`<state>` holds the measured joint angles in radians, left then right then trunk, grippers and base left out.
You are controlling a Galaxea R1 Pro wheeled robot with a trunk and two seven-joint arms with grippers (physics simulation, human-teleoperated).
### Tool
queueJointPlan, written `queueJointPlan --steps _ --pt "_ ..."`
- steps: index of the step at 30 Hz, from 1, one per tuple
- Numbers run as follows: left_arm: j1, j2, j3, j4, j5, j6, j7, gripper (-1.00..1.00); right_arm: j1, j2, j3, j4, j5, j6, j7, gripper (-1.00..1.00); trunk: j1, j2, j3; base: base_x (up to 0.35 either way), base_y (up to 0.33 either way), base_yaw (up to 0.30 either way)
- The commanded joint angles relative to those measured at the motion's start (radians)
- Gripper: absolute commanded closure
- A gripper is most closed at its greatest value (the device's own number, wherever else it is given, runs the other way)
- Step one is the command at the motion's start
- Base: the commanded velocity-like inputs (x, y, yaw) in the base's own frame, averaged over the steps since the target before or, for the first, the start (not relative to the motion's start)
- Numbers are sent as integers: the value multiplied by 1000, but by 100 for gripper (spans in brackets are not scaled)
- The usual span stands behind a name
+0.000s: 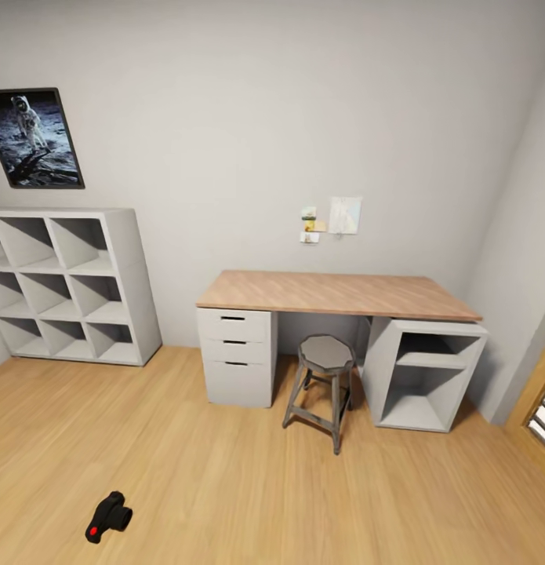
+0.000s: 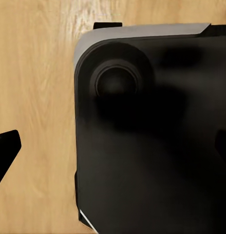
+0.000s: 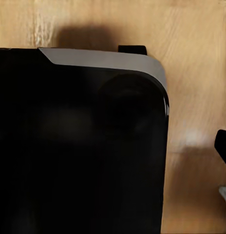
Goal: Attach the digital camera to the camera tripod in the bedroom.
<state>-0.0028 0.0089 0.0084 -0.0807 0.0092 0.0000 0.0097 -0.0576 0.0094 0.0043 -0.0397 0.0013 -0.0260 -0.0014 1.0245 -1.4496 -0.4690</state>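
Digital camera (image 1: 108, 516) lay on the light wood floor (image 1: 303, 494) at the lower left of the head frame, well apart from every piece of furniture, with bare planks on all sides. Its long axis ran diagonally, the end with the red button toward the lower left and the black body toward the upper right; which face its lens turned to could not be told.

Along the far wall stood white cube shelves (image 1: 72, 282) at the left edge, and a wood-topped surface (image 1: 335, 292) at centre right with a grey stool (image 1: 323, 380) tucked between its drawer unit and open side unit. A framed picture (image 1: 37, 137) hung at upper left.

Both wrist views showed what the head view did not: a dark rounded robot body (image 2: 152, 146) over the planks, with a black tip at the frame edge. Neither view revealed whether either pincer stood apart or together.
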Motion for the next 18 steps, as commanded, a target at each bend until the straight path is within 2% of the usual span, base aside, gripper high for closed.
queueJointPlan --steps 1,12,16,17,18 --pt "0 0 1 -1 2 0 1 -100 -1 0 1 1 0 -3 0 -100 1 0 -1 313 -128 94" --pt "-1 -1 1 -6 12 -4 1 -100 -1 -1 2 0 0 -2 0 -100 1 0 -1 313 -133 172" --pt "-1 0 1 -24 32 -7 -1 -100 -1 -2 2 0 0 -3 0 -100 1 0 -1 313 -138 234" --pt "-1 0 1 -32 44 -7 -2 -100 -1 -2 2 0 0 -3 0 -100 1 0 -1 313 -138 240" --pt "-2 1 1 -53 75 -6 -5 -100 -2 -2 2 0 1 -3 0 -100 1 0 -1 313 -139 244"
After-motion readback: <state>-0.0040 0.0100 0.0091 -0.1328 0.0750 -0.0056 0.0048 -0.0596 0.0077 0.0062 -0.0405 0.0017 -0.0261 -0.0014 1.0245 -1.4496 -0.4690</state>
